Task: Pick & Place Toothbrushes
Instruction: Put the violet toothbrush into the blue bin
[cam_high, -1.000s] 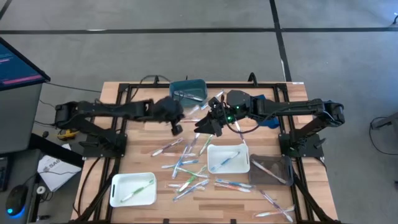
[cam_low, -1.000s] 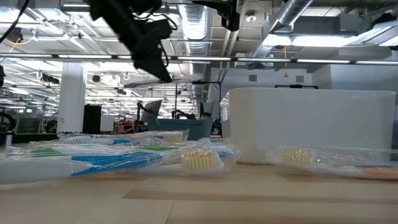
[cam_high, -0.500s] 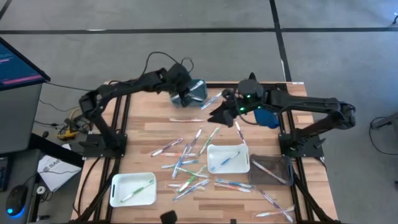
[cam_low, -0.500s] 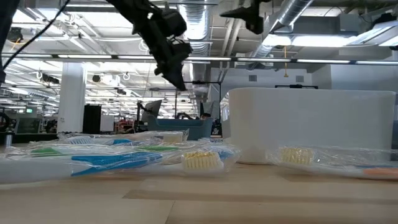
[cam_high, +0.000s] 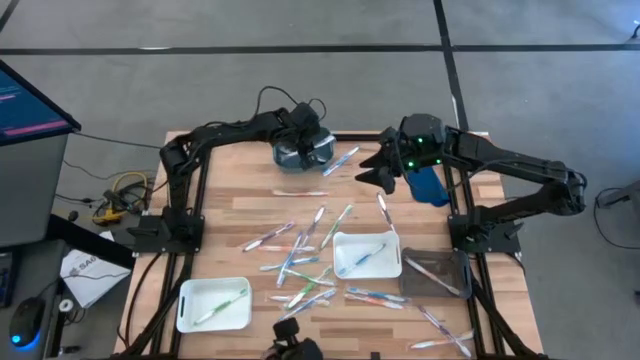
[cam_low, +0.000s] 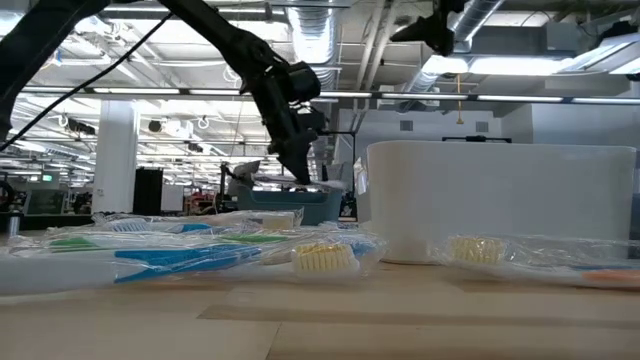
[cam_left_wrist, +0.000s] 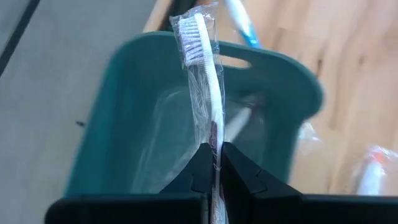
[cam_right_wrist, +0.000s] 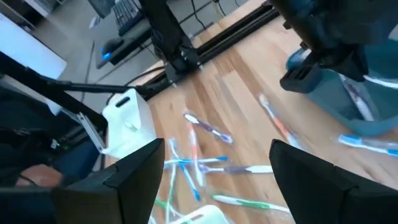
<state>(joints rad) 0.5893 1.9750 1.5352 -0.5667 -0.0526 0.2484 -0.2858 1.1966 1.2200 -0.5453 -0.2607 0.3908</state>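
While the left gripper (cam_left_wrist: 211, 163) pinches one wrapped toothbrush (cam_left_wrist: 202, 81) over the teal bin (cam_left_wrist: 118, 124) — right gripper (cam_right_wrist: 214, 171) agape, empty — two white trays (cam_high: 213, 305).

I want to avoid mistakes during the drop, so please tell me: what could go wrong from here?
1. The left end effector pinches the wrapped toothbrush low, over the teal bin; on release its head might catch the rim and tip outside.
2. The open right end effector hangs near that bin, so the arms could possibly collide.
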